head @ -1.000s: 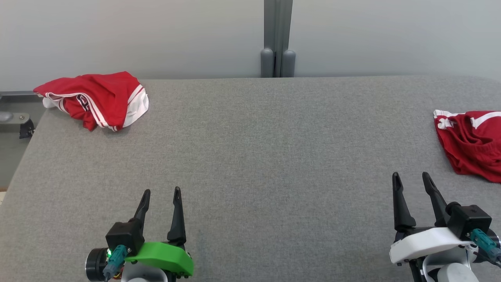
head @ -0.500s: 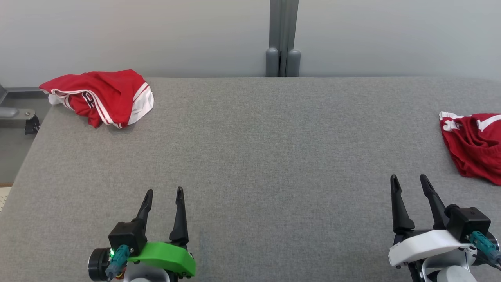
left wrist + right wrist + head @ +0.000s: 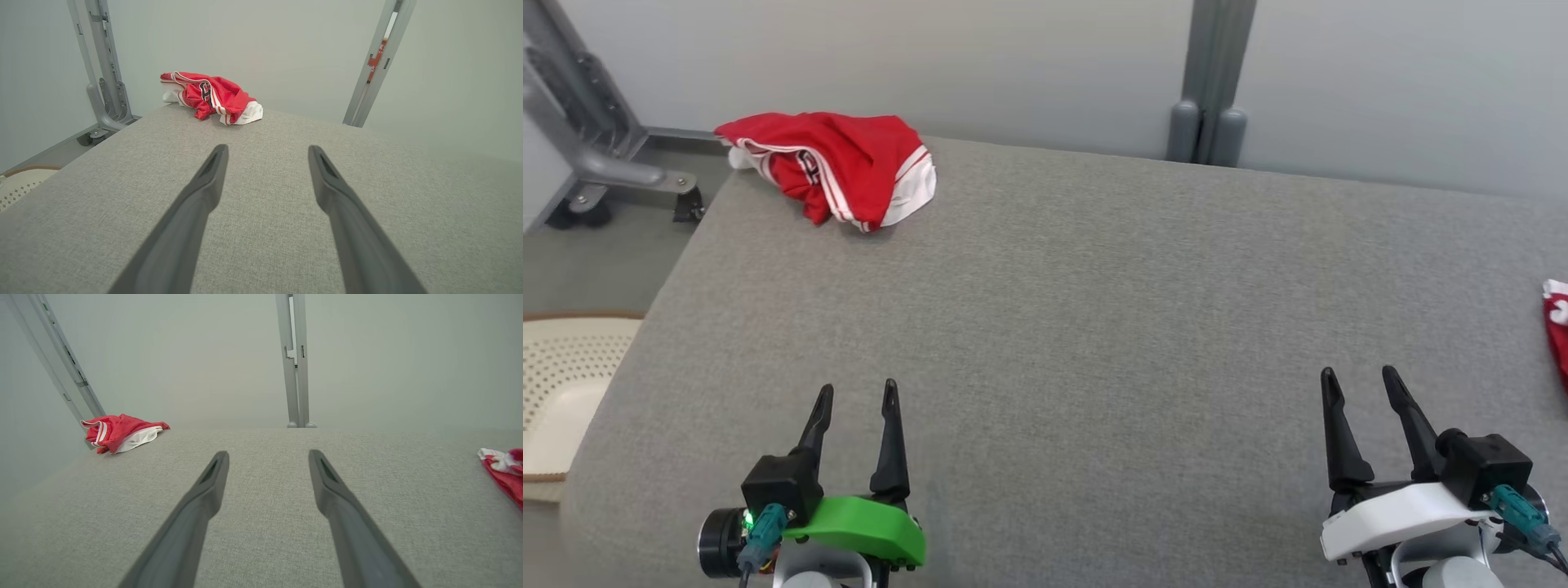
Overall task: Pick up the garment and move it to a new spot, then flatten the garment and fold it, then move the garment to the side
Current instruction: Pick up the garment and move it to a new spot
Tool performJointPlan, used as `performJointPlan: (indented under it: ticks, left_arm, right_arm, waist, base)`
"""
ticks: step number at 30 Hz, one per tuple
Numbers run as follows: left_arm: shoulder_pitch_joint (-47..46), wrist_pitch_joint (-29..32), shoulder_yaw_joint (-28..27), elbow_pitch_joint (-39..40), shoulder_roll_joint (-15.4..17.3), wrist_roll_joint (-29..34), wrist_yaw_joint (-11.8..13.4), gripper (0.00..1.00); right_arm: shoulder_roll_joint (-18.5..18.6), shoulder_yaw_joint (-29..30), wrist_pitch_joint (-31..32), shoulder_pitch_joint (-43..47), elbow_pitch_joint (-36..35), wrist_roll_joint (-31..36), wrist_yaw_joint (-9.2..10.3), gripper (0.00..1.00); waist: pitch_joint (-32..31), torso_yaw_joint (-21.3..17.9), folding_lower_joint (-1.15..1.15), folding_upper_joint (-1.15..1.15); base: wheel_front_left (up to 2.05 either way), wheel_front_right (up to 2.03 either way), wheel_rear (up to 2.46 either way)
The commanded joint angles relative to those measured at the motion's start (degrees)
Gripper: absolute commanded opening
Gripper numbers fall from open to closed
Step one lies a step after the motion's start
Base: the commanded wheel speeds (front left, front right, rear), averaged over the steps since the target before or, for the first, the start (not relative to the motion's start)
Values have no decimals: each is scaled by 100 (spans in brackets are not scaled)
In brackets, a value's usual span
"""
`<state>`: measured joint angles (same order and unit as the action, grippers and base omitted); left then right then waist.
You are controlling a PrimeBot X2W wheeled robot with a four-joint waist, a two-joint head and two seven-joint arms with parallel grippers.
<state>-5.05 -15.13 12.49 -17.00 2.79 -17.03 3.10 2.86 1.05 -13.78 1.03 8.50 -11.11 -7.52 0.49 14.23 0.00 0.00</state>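
**Plainly soft cloth, not yet gripped**

Crumpled red garment [image 3: 837,167] at the far-left corner of the table [image 3: 1094,327]; second heap [image 3: 1556,327], also red, at its right edge. Probably light, limp and a bit slick, so likely to sag and unfurl once lifted. Best pinched at a raised fold or the white-striped hem. Left gripper [image 3: 858,388] and right gripper [image 3: 1358,373] spread wide over the table's near edge, holding nothing, well apart from both heaps.
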Motion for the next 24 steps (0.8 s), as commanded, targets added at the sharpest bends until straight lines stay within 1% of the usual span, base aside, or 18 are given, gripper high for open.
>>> performJointPlan:
  ticks: [1, 6, 8, 16, 24]
  left_arm:
    - [-48, 0, -20, 1, 20, 46, -23, 100]
    - [-26, 0, -76, 9, 20, 109, -59, 100]
    - [18, 0, -183, 70, 21, 125, -23, 100]
    - [328, 0, -593, 576, 14, 12, 202, 100]
    - [554, 0, -735, 864, 16, -111, 359, 100]
  right_arm:
    - [7, 9, -44, 65, -25, -53, 5, 100]
    - [9, -13, -56, 25, 7, -78, 5, 100]
    - [9, -111, -66, -62, 4, -77, 5, 100]
    - [16, -583, 51, -582, 166, 74, 5, 100]
    - [15, -745, 53, -863, 335, 132, 6, 100]
  waist:
    - [19, 719, 0, 0]
    - [47, 1439, 0, 0]
    - [109, 1604, 0, 0]
    - [387, 1750, 0, 0]
    - [506, 1787, 0, 0]
  base:
    - [0, 0, 0]
    - [0, 0, 0]
    - [0, 0, 0]
    - [0, 0, 0]
    - [-1, -1, -1]
